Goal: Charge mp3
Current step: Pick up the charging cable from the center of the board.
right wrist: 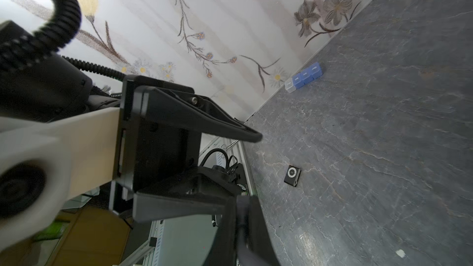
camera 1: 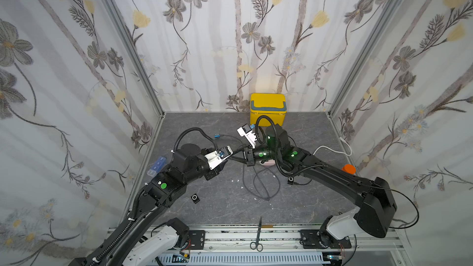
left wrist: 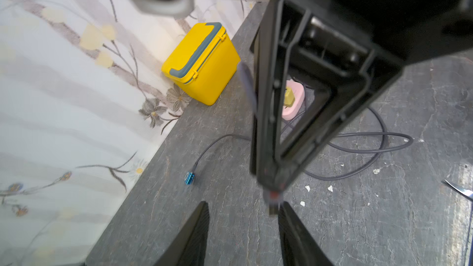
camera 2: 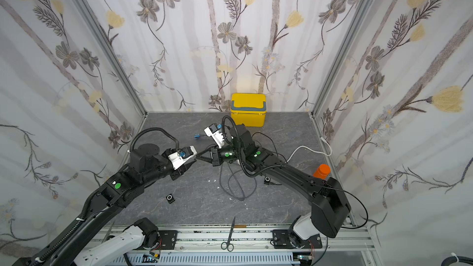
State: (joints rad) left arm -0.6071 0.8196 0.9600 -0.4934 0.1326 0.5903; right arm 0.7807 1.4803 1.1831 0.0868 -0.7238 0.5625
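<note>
The right gripper clamps its fingers on the plug end of the cable, apparently presenting it for insertion. The left gripper has its fingers apart and empty, flanking that plug. The mp3 player lies unplugged toward the front left corner of the table.

Soft, even white light leaves only faint shadows on the counter. A warm glow sits on the wall above the yellow box. Both top views splay the corner posts outward. In the left wrist view the close right gripper is blurred.

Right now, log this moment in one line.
left claw: open | right claw: shut on small dark cable plug | small black square mp3 player: lying loose, unplugged
</note>
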